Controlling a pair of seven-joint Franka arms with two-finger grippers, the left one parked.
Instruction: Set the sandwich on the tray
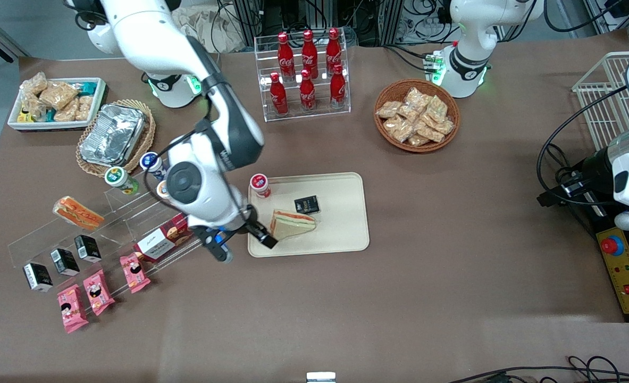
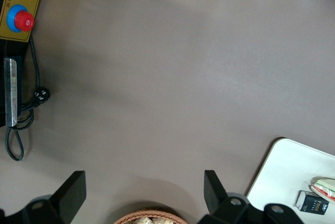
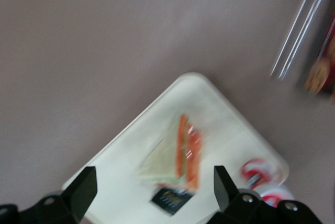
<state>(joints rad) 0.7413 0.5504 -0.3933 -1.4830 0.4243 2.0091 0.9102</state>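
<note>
Sandwich (image 1: 292, 224) lies flat on the tray (image 1: 346, 234), w/ a small black packet (image 1: 307, 204) just beside it and a red-capped bottle (image 1: 260, 185) at the tray's edge. Claw (image 1: 245, 242) hangs at the tray's edge toward the working arm's end, fingers spread wide, holding nothing; sandwich sits apart from them. Task looks done.

Risks, as I judge: if the claw swings low it could clip the tray rim or knock the bottle over; a fingertip could also snag the wrap and drag the sandwich off.

Writing: red bottles (image 1: 308, 74) in the clear rack read Coca-Cola. Packet label too small to read.
</note>
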